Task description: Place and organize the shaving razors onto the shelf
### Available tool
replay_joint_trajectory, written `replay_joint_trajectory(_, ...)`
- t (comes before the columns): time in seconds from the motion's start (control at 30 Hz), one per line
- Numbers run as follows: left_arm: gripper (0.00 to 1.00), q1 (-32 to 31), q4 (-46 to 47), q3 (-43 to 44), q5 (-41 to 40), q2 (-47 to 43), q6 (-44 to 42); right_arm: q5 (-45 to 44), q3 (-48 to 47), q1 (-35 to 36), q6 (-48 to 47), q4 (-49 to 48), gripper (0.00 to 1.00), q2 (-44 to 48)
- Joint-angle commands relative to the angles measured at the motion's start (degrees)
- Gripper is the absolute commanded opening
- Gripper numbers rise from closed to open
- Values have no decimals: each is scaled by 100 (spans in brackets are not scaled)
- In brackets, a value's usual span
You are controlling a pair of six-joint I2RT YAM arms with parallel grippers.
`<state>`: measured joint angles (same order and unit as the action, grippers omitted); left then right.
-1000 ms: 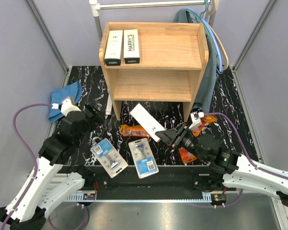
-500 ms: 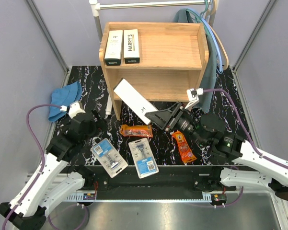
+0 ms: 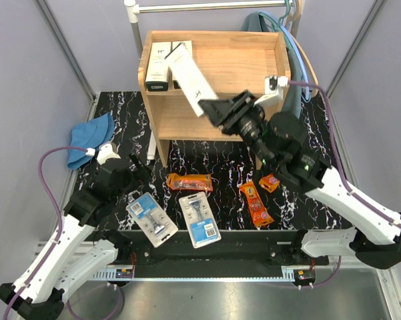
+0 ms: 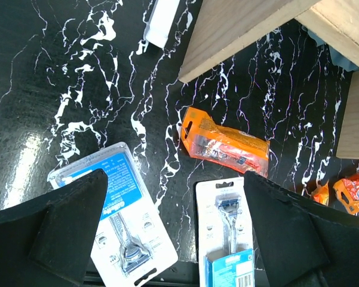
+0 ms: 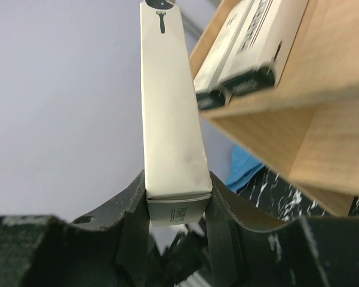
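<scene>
White long box (image 3: 192, 79), one of the shaving razors: clamped at its lower end by the right end effector (image 3: 217, 111) and held tilted in the air, off the counter (image 3: 220, 160), at the front left of the shelf (image 3: 253, 67). In the top view its upper end overlaps the top tier. Light wood shelf, two tiers, at the back of the counter. Two matching white boxes (image 3: 159, 67) lie side by side on the left of the top tier, black ends toward the front; the lower tier holds nothing that can be seen. Three orange pouches lie on the black marbled counter in front of the shelf: one (image 3: 189, 181) near centre, two (image 3: 257, 203) to the right. Two blue-backed blister cards (image 3: 151, 219) (image 3: 199, 219) lie nearer the arms, side by side but apart. Left end effector (image 4: 173, 239) hangs above these cards, fingers wide apart, gripping nothing. Blue cloth hat (image 3: 90, 137) lies at the counter's left edge.
</scene>
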<state>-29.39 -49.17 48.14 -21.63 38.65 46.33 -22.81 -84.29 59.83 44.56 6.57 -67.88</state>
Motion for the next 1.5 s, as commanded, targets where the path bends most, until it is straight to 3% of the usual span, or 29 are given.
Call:
replay_joint_trajectory(0.0,99,12,329,-50,141,-60,-80,372,-815,-770,106,125,6,-384)
replay_joint_trajectory(0.33,99,3,381,-199,238,-104,-97,1279,-1520,-2036,615,433,6,-1122)
replay_joint_trajectory(0.93,99,12,373,-235,247,-191,-115,1033,-1476,-2213,1573,591,8,-1553)
replay_joint_trajectory(1.47,99,12,382,-270,299,-279,-185,2026,-1608,-2213,1855,354,33,-2045)
